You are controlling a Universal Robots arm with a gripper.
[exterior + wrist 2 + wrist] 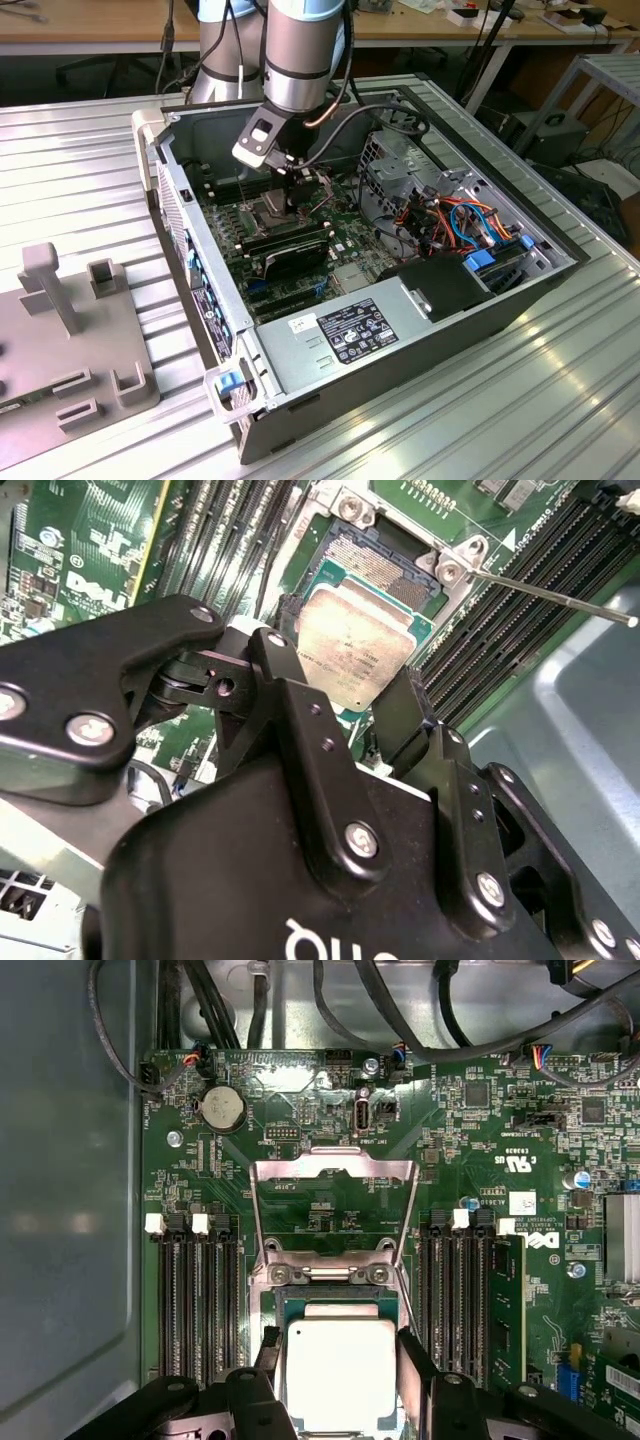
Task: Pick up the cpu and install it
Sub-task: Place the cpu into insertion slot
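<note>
Down inside the open computer case (205, 280), right over the socket (385, 560), the cpu (340, 1375) is pinched by its two opposite edges in the gripper (340, 1365). One black finger (268, 1355) presses on each side, and the dull silver top faces up. In the second wrist view the cpu (355, 645) covers the nearer part of the socket and leaves the far strip of contacts bare. From here I cannot tell whether the chip is seated or just above it. The hinged metal plate (335, 1168) stands swung open beyond the socket, and a thin lever rod (550, 592) sticks out over the memory slots (520, 590). More black slots (195, 1300) flank the socket on the green motherboard (480, 1160), with a round coin battery (223, 1108) near the board's edge. In the exterior view the arm (300, 50) reaches straight down into the case, beside the power supply (340, 335). The case lies on a ribbed metal table (80, 160).
</note>
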